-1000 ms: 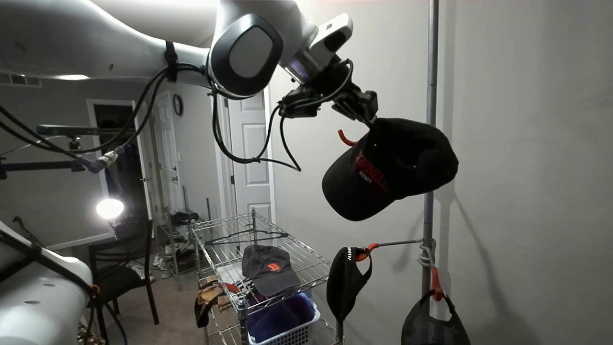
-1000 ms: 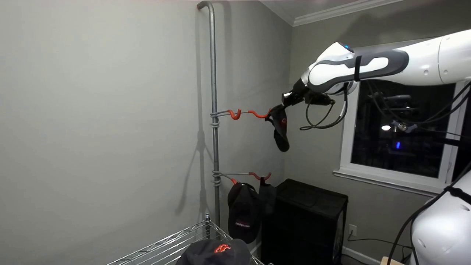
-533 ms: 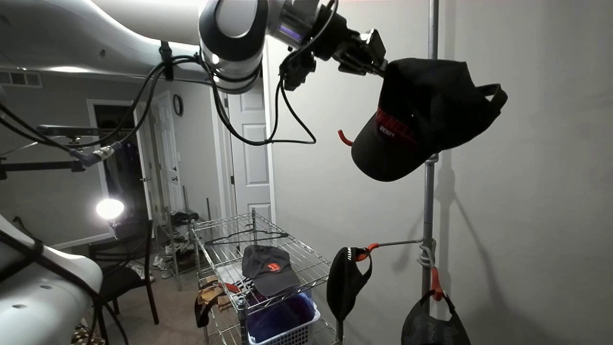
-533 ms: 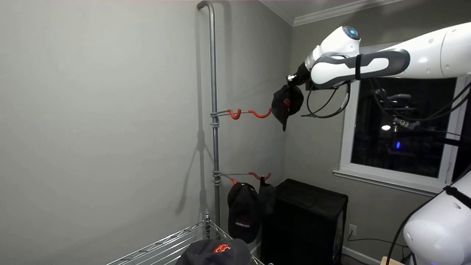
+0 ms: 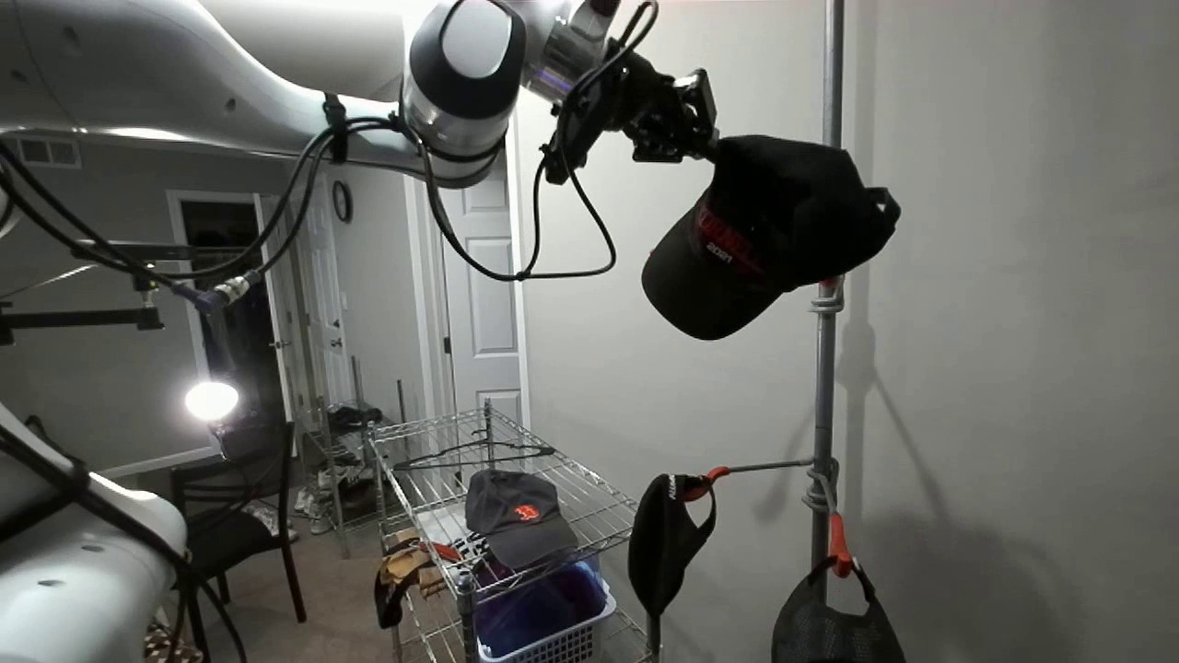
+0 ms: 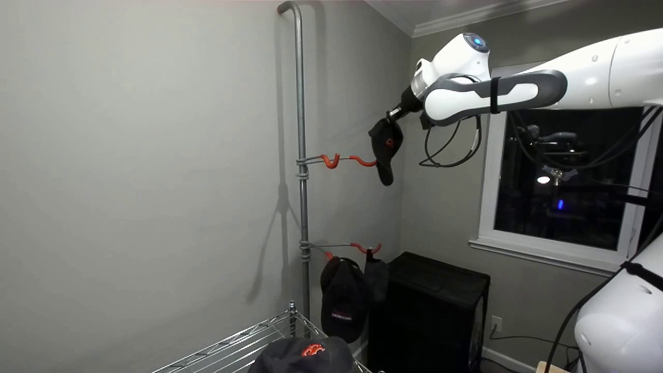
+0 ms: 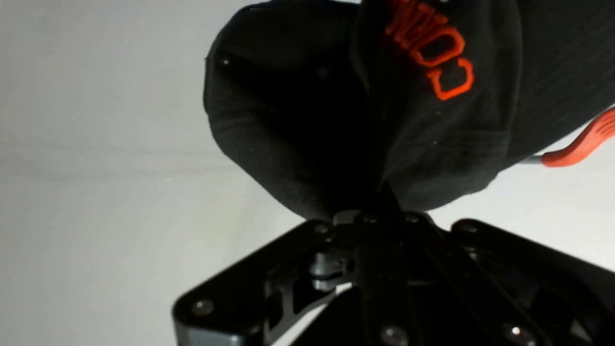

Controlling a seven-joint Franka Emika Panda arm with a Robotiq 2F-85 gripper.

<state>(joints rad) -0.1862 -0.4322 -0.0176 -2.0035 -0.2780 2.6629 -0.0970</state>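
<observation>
A black cap (image 5: pixel 769 235) is pinched between the narrowly closed jaws of the gripper (image 5: pixel 712 152) and held near a red hook (image 6: pixel 362 162). A black box (image 6: pixel 435 311) right of the pole (image 6: pixel 301 103) is shown in an exterior view but not in the wrist view.

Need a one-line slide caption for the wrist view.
Gripper shut on a black cap with red-orange lettering, an orange-coated hook partly in frame at right.
</observation>
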